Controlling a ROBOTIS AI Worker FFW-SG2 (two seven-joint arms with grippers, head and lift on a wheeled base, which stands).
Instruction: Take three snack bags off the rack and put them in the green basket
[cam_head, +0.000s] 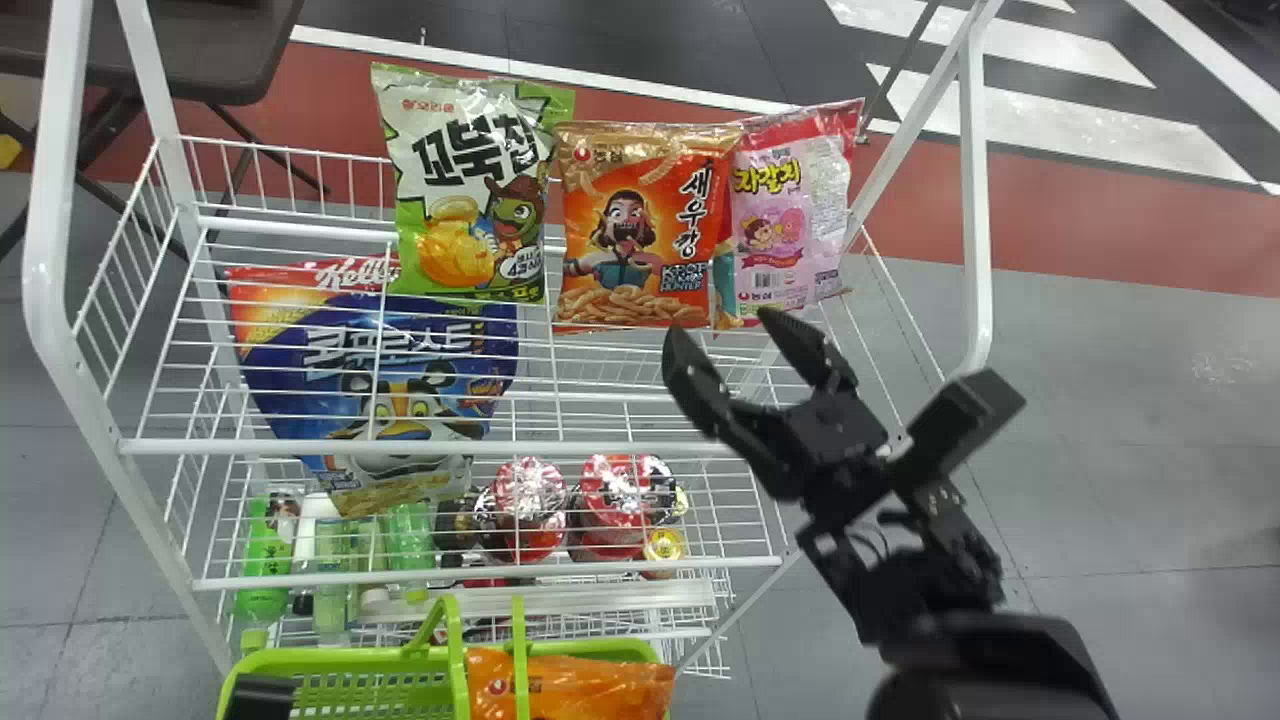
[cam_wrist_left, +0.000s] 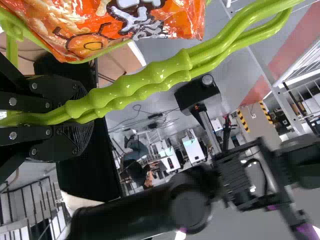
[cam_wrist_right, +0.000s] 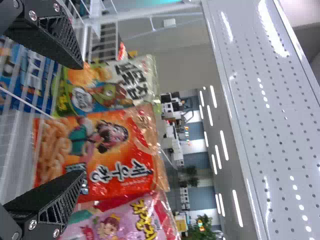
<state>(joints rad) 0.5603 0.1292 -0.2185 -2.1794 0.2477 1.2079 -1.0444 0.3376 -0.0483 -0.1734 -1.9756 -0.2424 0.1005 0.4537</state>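
Positioned before the rack (cam_head: 48, 200), the right gripper (cam_head: 724, 325) is seen with its two jaws released and spread, well apart from the bags. Three snack bags are stood side by side on the upper shelf: one green and white (cam_head: 466, 180), one orange (cam_head: 630, 220), one pink (cam_head: 793, 215). One blue bag (cam_head: 350, 380) is held lower in the rack. One orange bag (cam_head: 585, 688) is contained in the green basket (cam_head: 340, 657). By the left gripper (cam_head: 262, 698), two basket handles (cam_wrist_left: 140, 82) are clenched between two jaws.
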